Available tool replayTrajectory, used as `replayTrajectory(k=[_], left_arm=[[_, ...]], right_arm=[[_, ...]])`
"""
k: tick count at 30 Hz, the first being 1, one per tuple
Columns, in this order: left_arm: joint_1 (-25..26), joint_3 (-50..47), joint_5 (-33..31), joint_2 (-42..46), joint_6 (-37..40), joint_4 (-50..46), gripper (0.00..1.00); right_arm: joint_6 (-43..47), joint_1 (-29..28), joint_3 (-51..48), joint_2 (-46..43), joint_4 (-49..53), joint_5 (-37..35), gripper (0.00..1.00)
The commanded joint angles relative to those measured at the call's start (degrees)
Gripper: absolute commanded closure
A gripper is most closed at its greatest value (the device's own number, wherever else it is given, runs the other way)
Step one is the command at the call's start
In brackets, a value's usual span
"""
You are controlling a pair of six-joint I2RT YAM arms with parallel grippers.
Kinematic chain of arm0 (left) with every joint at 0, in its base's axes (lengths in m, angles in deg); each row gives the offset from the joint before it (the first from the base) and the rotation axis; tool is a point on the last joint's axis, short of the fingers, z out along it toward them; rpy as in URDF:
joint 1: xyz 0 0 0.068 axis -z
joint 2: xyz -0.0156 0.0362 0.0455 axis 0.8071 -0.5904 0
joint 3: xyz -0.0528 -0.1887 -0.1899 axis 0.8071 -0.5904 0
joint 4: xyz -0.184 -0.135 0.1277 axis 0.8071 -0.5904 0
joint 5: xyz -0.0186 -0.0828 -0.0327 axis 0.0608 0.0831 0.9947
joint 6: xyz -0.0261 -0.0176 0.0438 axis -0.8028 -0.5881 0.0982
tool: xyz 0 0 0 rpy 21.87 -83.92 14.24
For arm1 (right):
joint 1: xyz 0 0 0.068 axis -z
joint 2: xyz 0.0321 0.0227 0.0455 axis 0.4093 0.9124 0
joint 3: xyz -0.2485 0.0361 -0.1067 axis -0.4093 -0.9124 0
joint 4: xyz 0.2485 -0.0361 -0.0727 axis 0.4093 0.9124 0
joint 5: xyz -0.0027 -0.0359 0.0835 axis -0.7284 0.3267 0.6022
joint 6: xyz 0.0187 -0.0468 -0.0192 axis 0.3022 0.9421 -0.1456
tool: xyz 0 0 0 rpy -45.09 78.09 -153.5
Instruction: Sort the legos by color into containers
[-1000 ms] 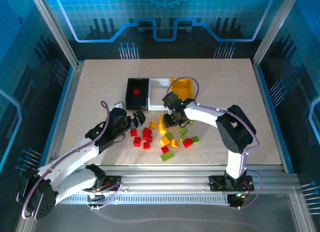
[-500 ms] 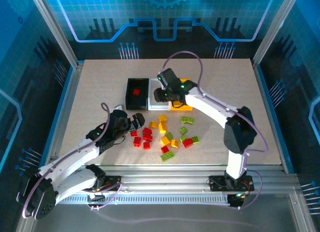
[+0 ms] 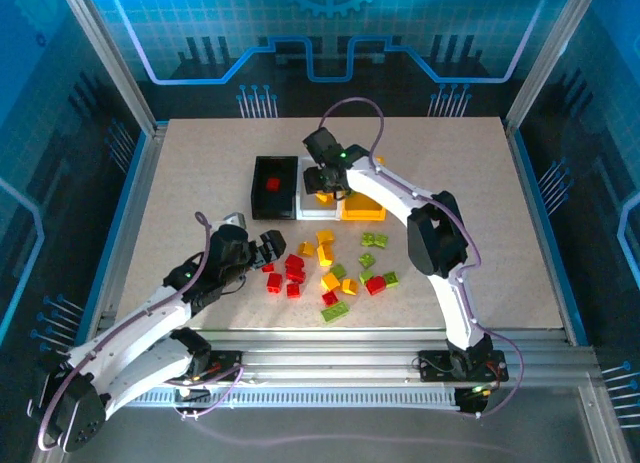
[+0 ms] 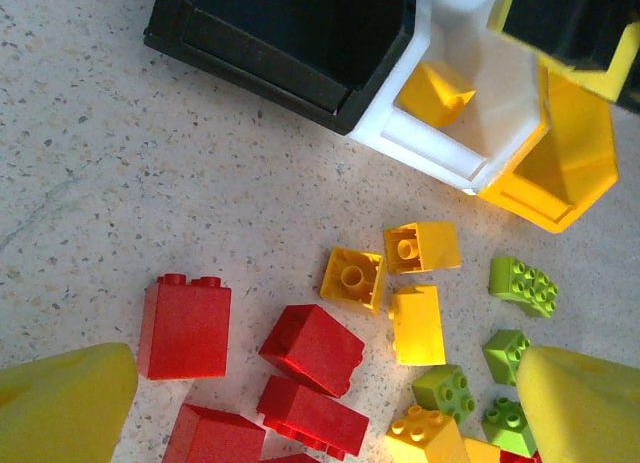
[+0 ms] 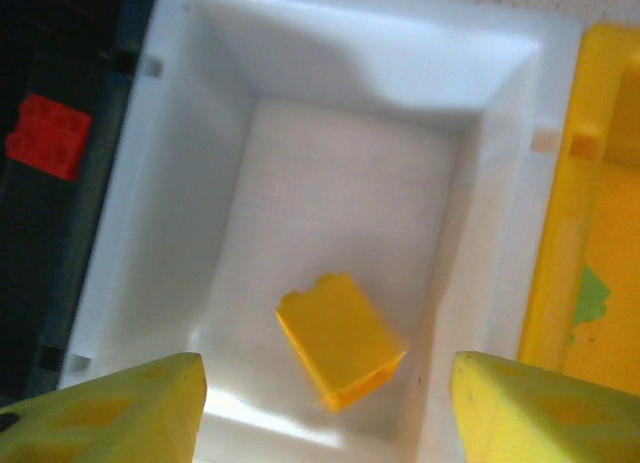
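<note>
Yellow-orange, the small oblong plastic brick [image 5: 342, 341] lay loose on the floor of the white open-topped plastic bin [image 5: 330, 58], the middle of three joined bins toward the worktop's far edge. The right gripper [image 5: 325, 413] hung straight above it, jaws parted and holding nothing. The unsorted bricks lay toward the near edge. There the left gripper [image 4: 320, 403], spread wide and empty, stood over the red bricks [image 4: 310, 348], plainly the nearer arm to them.

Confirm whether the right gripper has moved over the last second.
Yes. The right gripper went from the loose legos up-frame to above the white bin.
</note>
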Motion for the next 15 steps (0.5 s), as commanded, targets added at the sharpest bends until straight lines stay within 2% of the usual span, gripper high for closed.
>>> replayTrajectory(k=[1,6,11,15], left_arm=[[-0.4,0.3,0.8,0.8,0.2,-1.7,0.01],[-0.3,1.3,1.1,0.9,0.9,-2.0,0.01],[-0.5,1.2,1.1,1.0,1.1,-2.1,0.01],[-0.9,0.5,1.5,0.9,0.8,-1.7,0.01]], right_arm=[[-0.4,0.1,0.9,-3.8,1.1,0.6,0.28],[-1.7,-0.5,-9.9,-14.2,-0.7,2.3,0.23],[-4.9,-0.9,-27.8,-26.8,-1.0,2.9,0.22],[-8.1,-1.0,-40.0,-33.6,-0.4,3.0,0.20]])
